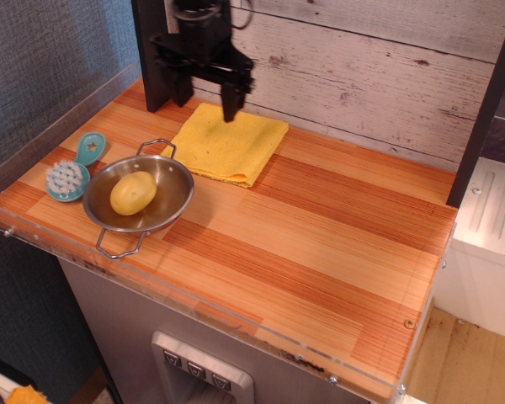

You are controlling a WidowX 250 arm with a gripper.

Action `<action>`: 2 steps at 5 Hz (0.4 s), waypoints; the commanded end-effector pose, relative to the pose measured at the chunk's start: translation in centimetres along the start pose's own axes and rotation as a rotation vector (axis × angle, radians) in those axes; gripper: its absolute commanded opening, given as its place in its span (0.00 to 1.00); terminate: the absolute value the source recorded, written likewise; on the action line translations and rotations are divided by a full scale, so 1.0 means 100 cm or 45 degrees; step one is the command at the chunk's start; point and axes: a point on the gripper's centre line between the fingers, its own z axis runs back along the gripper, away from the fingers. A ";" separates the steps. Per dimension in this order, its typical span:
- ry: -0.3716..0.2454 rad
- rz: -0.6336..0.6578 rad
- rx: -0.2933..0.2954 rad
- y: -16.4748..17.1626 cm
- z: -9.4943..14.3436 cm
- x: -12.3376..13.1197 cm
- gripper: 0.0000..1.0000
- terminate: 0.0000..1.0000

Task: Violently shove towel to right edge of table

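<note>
Gripper above the towel's back edge, fingers spread.

I see my gripper (204, 94) hanging at the rear of the table (337, 252), its two dark fingers (230, 103) held apart and pointing down, with nothing between them; whether the tips touch the cloth I cannot tell. The yellow towel (227, 143) lies flat just beneath, at the back left of the tabletop. In front of it sits a steel bowl (139, 195) holding a yellow potato (133, 193), with a teal brush (71, 174) beside the bowl.

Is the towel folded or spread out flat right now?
Folded. The towel shows a doubled, layered edge along its front right side and lies as a compact square on the table, below the open tool.
</note>
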 end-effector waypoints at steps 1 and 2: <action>0.089 -0.091 -0.002 0.009 0.000 0.016 1.00 0.00; 0.134 -0.136 -0.012 0.002 -0.008 0.017 1.00 0.00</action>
